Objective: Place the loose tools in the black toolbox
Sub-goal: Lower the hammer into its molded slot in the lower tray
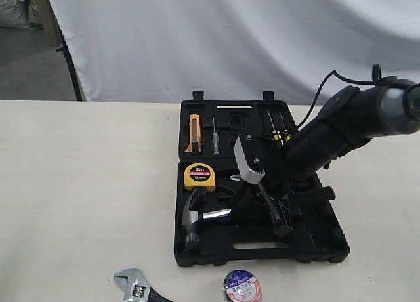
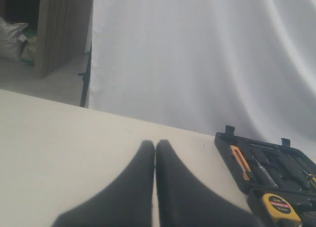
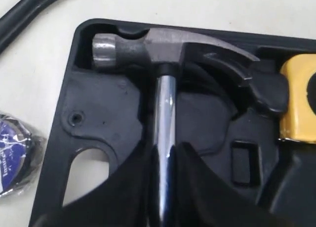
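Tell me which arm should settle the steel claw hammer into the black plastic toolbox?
Right: the right pincer grips the hammer's shaft over the toolbox; the left pincer is shut, away from it.

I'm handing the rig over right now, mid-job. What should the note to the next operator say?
Right hand: shut on the steel shaft of the claw hammer, whose head lies in a corner recess of the open black toolbox.
Left hand: shut, holding nothing, over the table to the side of the toolbox.
Adjustable wrench and tape roll: on the table, just outside the toolbox's handle-slot edge.
Done: hammer brought into the toolbox, not yet released.
Left: release the hammer, then put in the wrench and tape roll.
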Tool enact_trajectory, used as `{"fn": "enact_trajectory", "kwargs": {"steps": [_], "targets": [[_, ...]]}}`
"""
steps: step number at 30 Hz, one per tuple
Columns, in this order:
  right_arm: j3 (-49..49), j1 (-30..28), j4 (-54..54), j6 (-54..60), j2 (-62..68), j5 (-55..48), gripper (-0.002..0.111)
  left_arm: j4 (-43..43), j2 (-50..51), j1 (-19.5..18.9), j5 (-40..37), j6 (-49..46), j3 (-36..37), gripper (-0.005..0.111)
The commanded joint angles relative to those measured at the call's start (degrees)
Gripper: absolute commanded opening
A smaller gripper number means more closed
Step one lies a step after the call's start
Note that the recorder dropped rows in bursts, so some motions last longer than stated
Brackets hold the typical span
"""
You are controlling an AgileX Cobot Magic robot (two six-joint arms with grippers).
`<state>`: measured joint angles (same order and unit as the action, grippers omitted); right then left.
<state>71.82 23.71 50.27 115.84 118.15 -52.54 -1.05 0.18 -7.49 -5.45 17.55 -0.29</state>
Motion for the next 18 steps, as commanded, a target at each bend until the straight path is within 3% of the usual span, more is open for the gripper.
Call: {"fn": "enact_trajectory", "kwargs": {"steps": [1,16,17,18], "targets": [[-0.08,-0.19,0.72,0.29,0.75,0.04,0.000,-0.25,-0.18,-1.45,0.41,0.27,-0.15,0.001],[-0.08,-0.19,0.81,0.29,0.78,1.25,0.000,-0.25,-0.18,-1.45,0.41,0.27,-0.15,0.001],[-0.08,-0.19,0.81,-0.20,0.78,1.25,0.004,-0.25,-0.18,-1.45,0.41,0.27,-0.15,0.001],[-0.08,-0.19,0.81,-0.71,0.78,1.33,0.015,-0.25,-0.18,-1.45,0.41,0.27,-0.15,0.001]]}}
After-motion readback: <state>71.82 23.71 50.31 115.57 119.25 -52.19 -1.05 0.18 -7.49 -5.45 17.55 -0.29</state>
